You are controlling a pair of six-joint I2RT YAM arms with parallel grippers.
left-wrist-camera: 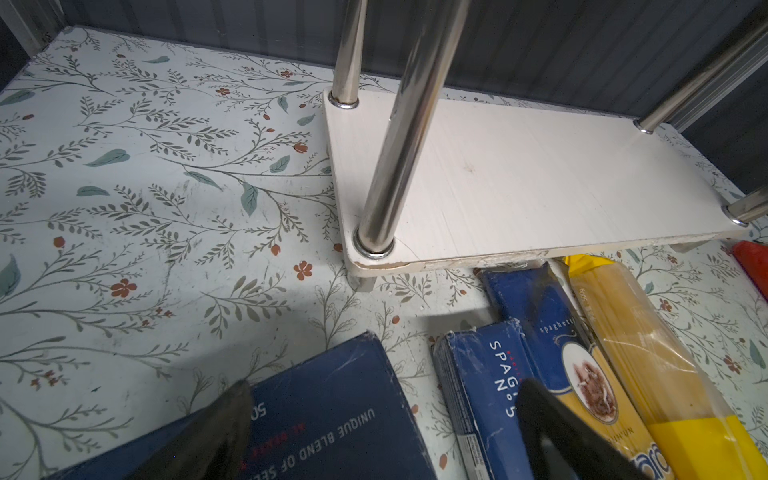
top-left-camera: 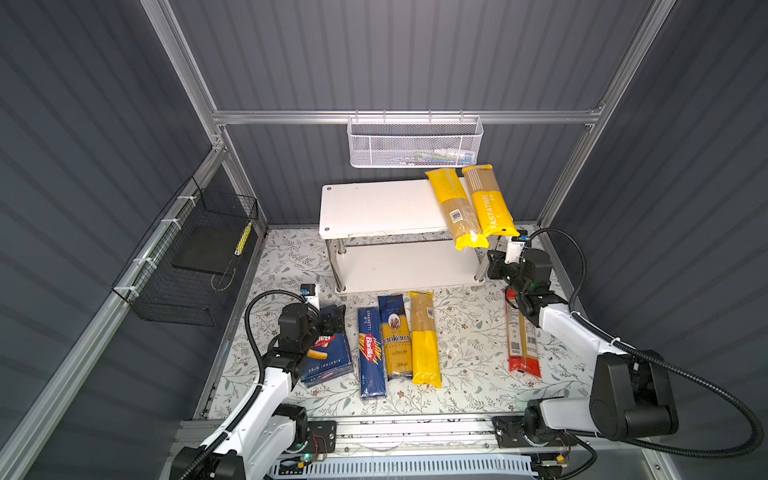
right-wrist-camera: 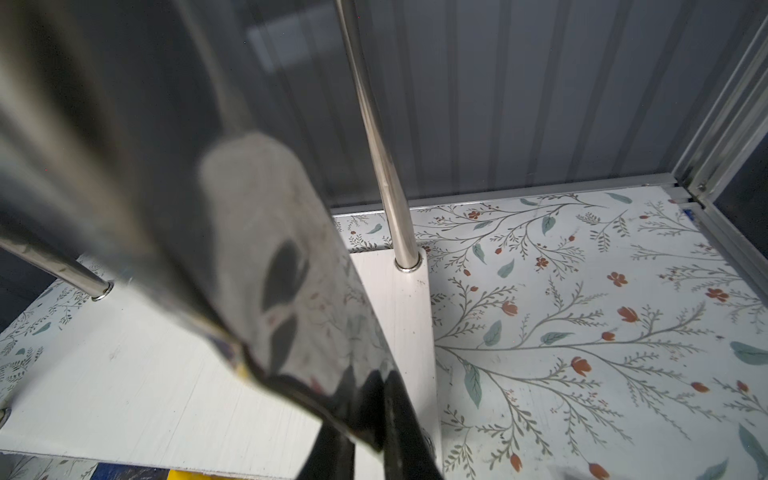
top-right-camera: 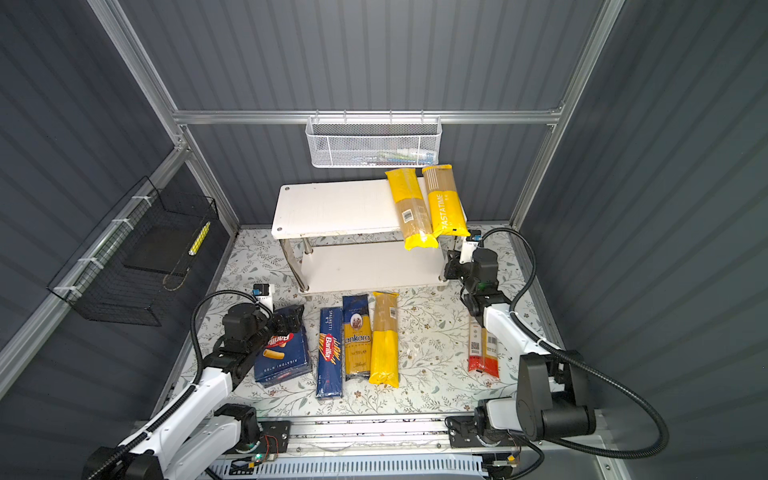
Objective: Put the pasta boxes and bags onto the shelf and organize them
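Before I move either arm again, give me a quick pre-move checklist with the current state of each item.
1. Left gripper open over the rigatoni box: ok.
2. Right gripper nearly shut, most likely on something: not ok.
3. Its clearance from the front right leg of the shelf: cannot tell, very close.
4. Top-tier bags seated: not ok; PASTATIME bag and barcode-up yellow bag both overhang the front edge.
5. Lower tier free: ok, bare.
6. Table finished: not ok; spaghetti box, ankara bag, third yellow bag and red bag lie unshelved.
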